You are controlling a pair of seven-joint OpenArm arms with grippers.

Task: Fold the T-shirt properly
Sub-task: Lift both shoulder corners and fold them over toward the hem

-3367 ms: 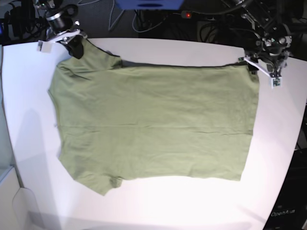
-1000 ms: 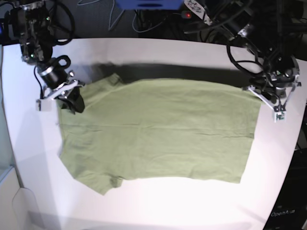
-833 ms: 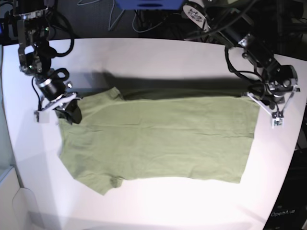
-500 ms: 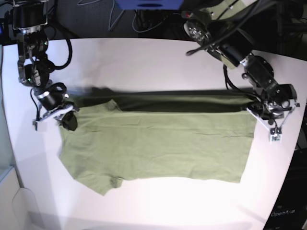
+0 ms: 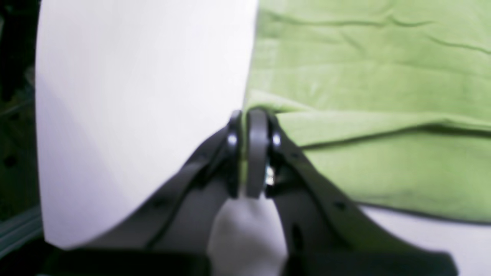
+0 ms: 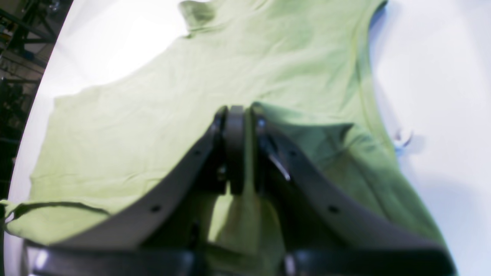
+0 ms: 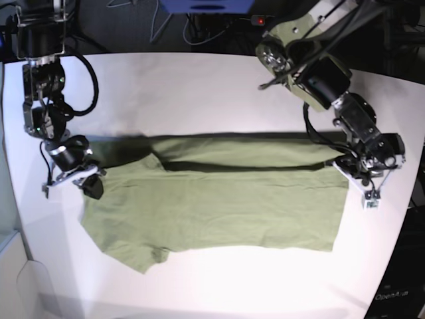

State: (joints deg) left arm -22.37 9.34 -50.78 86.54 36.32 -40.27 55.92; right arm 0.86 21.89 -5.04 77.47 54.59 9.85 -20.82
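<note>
The olive-green T-shirt (image 7: 219, 206) lies spread on the white table (image 7: 199, 93), its far edge lifted and drawn forward over the body as a darker folded band. On the base view's right, my left gripper (image 7: 350, 167) is shut on the shirt's far right corner. The left wrist view shows the jaws of the left gripper (image 5: 250, 115) pressed together on a raised edge of the T-shirt (image 5: 383, 76). On the base view's left, my right gripper (image 7: 91, 186) is shut on the shoulder end. In the right wrist view the right gripper (image 6: 238, 111) pinches a peak of the T-shirt (image 6: 153, 115).
Cables and dark equipment (image 7: 199, 20) crowd the space behind the table's far edge. The table's rounded edge (image 5: 38, 153) drops off close to the left gripper. A small bluish mark (image 6: 402, 138) sits on the table beside the shirt's side.
Both grippers have moved toward the table's front, carrying the shirt's far edge with them. The folded band has come forward over the shirt's body.
</note>
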